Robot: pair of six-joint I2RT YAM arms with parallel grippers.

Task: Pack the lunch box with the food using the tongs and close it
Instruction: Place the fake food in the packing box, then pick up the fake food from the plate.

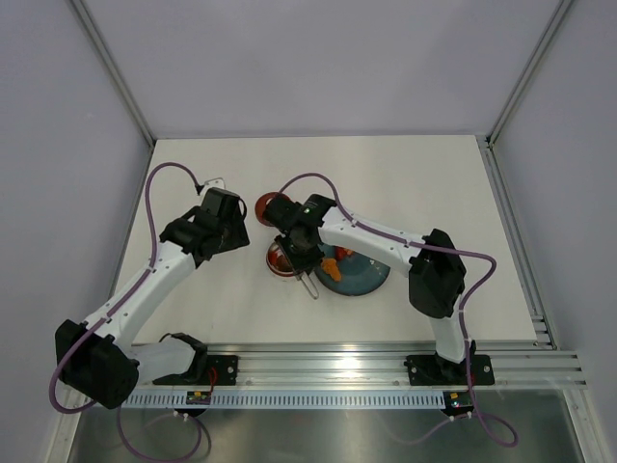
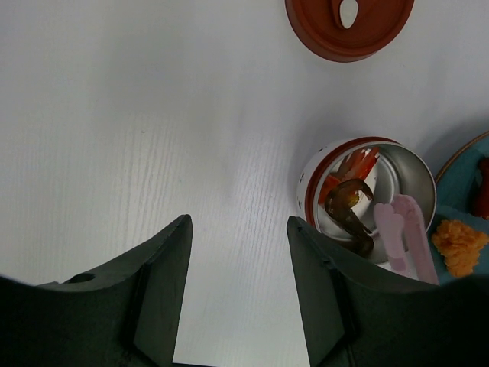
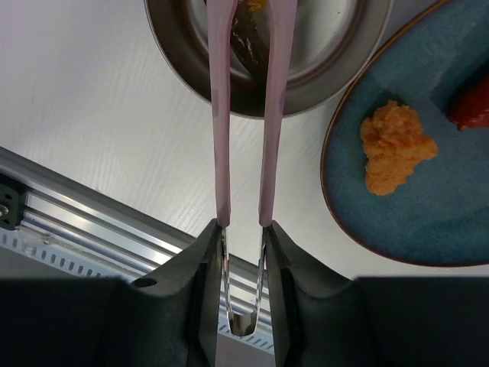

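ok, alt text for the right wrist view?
The right gripper clamps pink tongs that reach into the steel lunch box, a dark brown food piece showing between their arms. At right, a teal plate holds an orange piece and a red piece.

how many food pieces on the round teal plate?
2: a crumbly orange piece beside the round teal plate's rim nearest the round steel container, a red piece cut off at the view's edge. More may hide under the right arm.
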